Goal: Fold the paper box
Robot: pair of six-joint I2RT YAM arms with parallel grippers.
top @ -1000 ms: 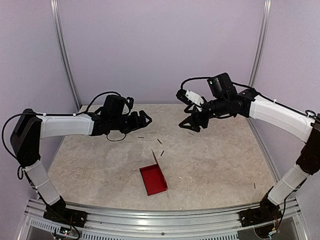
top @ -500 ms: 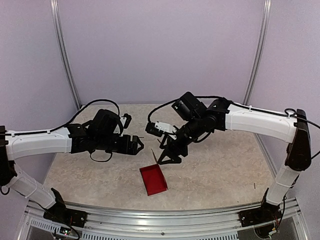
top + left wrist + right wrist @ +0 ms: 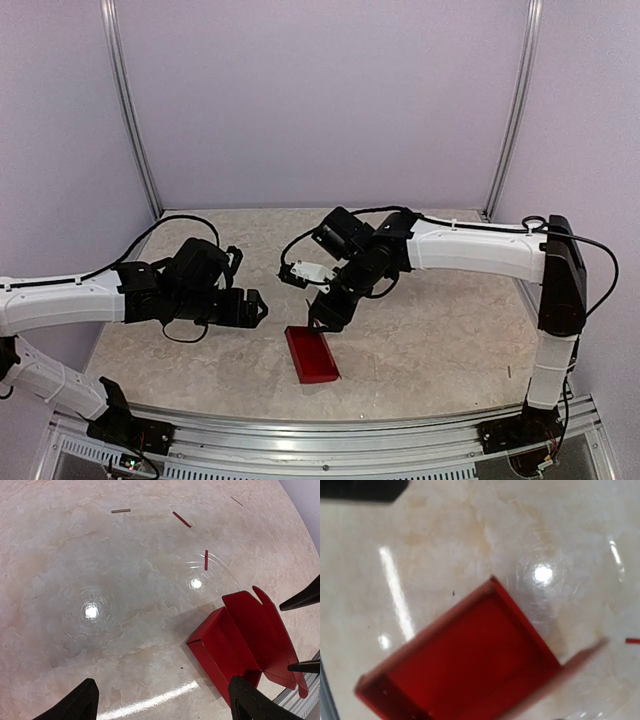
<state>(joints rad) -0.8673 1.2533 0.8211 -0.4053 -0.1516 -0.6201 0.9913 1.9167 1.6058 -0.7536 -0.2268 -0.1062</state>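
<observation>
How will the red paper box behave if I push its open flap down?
Probably light and floppy: the paper box is thin card, and its notched flap opens along a crease. It may well slide rather than fold, since the table looks glossy.

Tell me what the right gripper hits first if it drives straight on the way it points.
Most likely the open flap of the paper box: the right gripper points down at the box's far end, its fingers either side of that flap. Depth is unclear.

Top overhead; wrists close; all share paper box (image 3: 311, 355).
</observation>
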